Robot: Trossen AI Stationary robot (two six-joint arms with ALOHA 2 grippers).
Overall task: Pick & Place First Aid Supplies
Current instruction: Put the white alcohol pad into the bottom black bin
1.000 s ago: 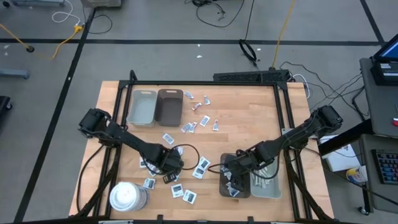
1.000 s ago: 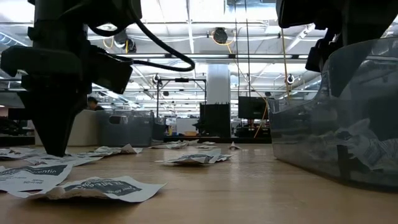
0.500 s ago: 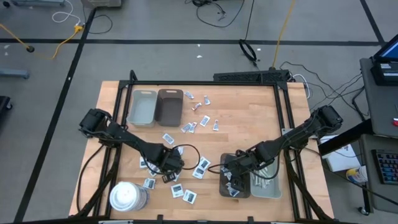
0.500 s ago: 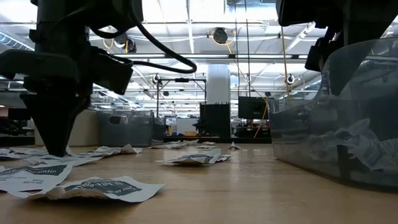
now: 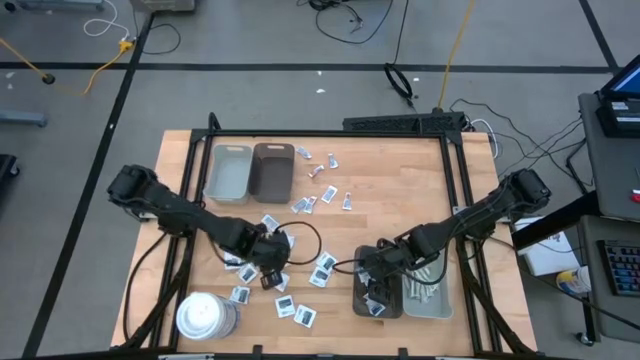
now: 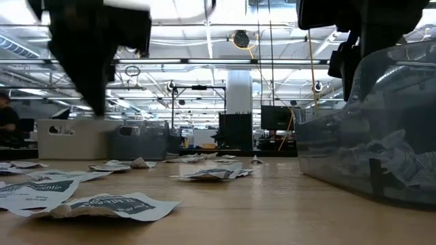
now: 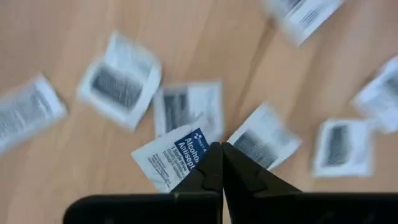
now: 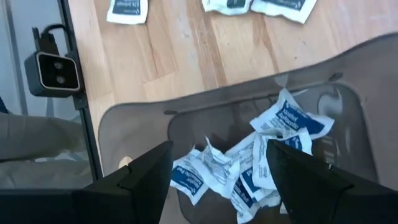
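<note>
Left wrist view: left gripper (image 7: 216,149) pinched shut on one packet (image 7: 171,158) corner, lower centre; thin hold risks slipping free.

A light wooden tabletop (image 5: 400,190) carries scattered white packets (image 5: 305,204) across its middle. Grey and brown trays (image 5: 250,172) sit near the far-left corner, another pair (image 5: 430,297) by the near-right edge, a white cylinder (image 5: 205,316) at the near-left corner
</note>
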